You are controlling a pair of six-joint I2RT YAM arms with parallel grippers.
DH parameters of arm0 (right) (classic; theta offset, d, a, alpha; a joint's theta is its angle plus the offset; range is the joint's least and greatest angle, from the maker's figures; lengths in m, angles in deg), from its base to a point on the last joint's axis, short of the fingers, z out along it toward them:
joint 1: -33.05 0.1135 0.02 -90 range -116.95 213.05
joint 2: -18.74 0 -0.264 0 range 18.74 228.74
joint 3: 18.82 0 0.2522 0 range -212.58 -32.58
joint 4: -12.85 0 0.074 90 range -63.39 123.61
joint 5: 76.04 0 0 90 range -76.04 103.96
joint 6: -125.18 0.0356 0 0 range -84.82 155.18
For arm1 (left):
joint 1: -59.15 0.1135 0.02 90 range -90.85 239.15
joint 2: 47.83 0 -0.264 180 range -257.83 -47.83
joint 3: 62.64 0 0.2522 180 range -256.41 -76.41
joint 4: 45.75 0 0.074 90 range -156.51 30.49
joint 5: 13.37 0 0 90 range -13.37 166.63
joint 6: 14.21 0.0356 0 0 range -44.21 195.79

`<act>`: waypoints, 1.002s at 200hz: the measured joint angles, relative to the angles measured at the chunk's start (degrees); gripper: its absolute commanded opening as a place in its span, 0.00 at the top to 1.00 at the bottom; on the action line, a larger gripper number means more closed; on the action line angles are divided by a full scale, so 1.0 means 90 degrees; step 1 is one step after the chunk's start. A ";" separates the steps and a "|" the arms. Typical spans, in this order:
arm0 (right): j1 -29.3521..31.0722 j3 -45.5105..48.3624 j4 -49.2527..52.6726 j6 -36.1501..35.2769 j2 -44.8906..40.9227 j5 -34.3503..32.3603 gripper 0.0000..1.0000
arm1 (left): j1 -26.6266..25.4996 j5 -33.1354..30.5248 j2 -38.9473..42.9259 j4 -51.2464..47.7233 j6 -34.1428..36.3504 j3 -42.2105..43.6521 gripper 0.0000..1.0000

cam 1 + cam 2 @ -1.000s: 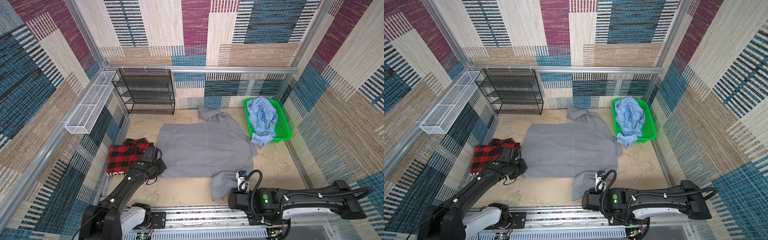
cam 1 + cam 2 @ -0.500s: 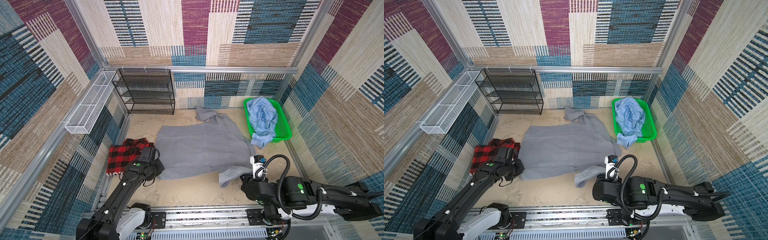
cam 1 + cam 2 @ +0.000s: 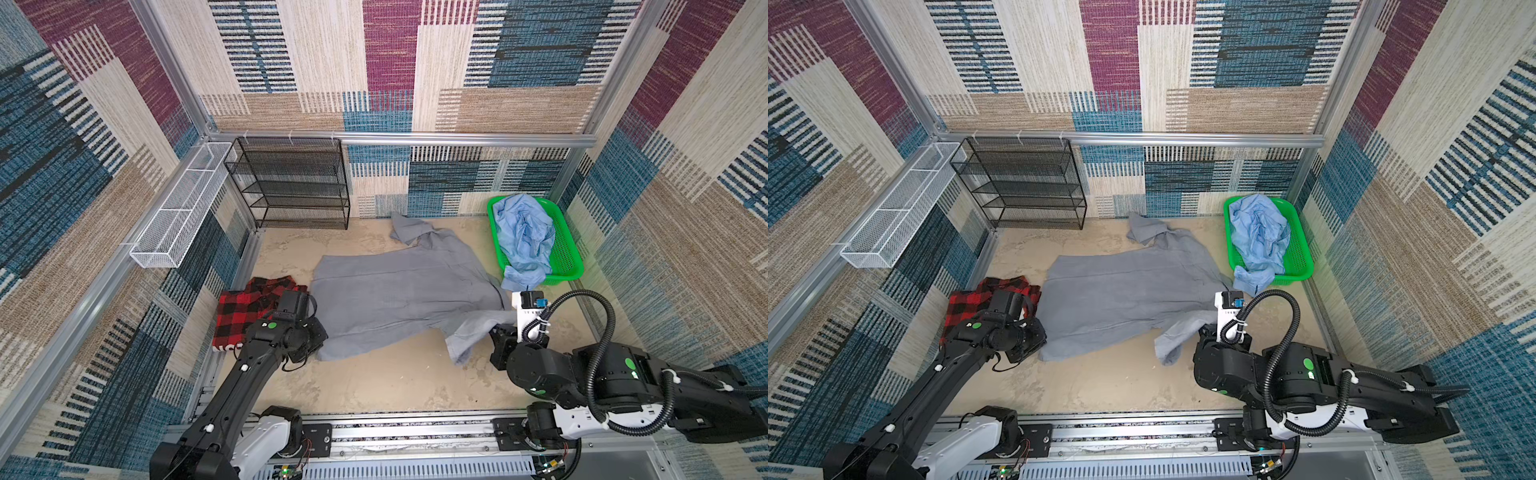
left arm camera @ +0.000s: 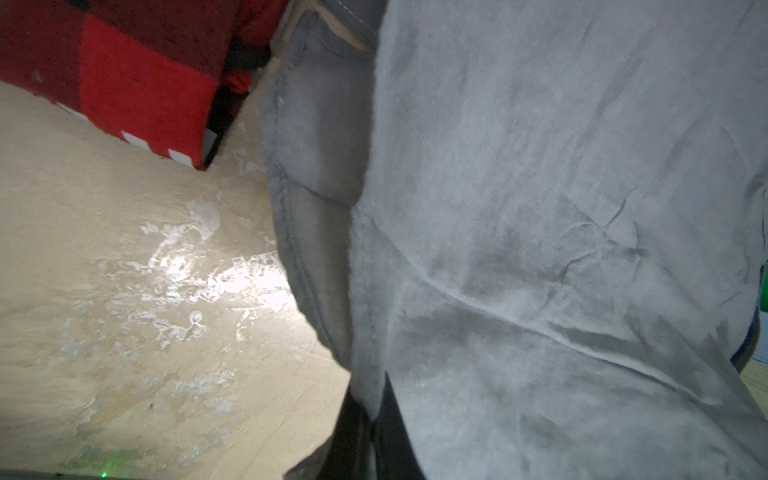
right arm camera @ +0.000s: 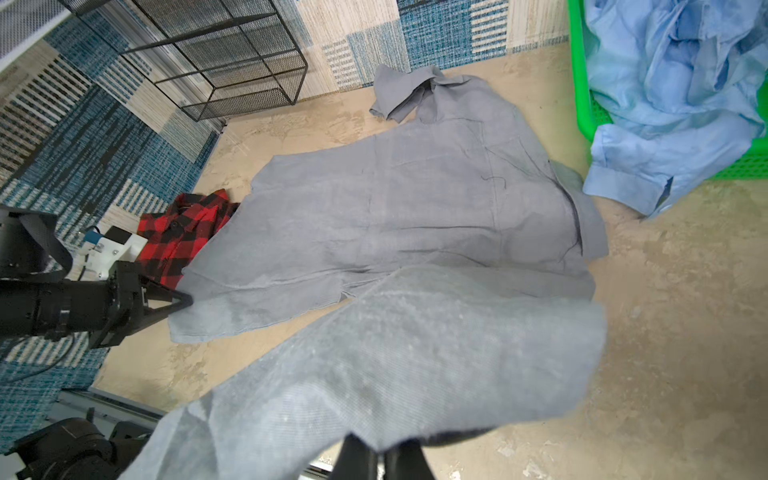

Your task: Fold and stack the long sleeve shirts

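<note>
While the grey shirt (image 3: 399, 299) is lying spread on the table (image 3: 374, 386), the left gripper (image 5: 185, 298) is pinching its hem corner beside the plaid shirt (image 3: 241, 311), and the right gripper (image 5: 380, 451) is clamping its lifted sleeve.

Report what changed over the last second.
The right hand, shut on the sleeve of the grey shirt, swung it rightward and back toward the green basket. The left hand stayed shut on that shirt's near-left corner. The plaid shirt and light blue shirt did not move.
</note>
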 measured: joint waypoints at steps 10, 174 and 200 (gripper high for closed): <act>-0.0109 0.0058 -0.0114 -0.0192 0.0063 0.0095 1.00 | 0.0000 0.0019 -0.0061 -0.0053 0.0010 -0.0051 1.00; -0.4415 0.0855 -0.2866 -0.3893 0.1090 0.3126 1.00 | 0.0444 0.0576 -0.1967 -0.0721 0.0816 -0.0979 1.00; -0.4801 0.0792 -0.3145 -0.4204 0.1396 0.3402 1.00 | 0.0542 0.0704 -0.2297 -0.0726 0.0869 -0.1095 0.95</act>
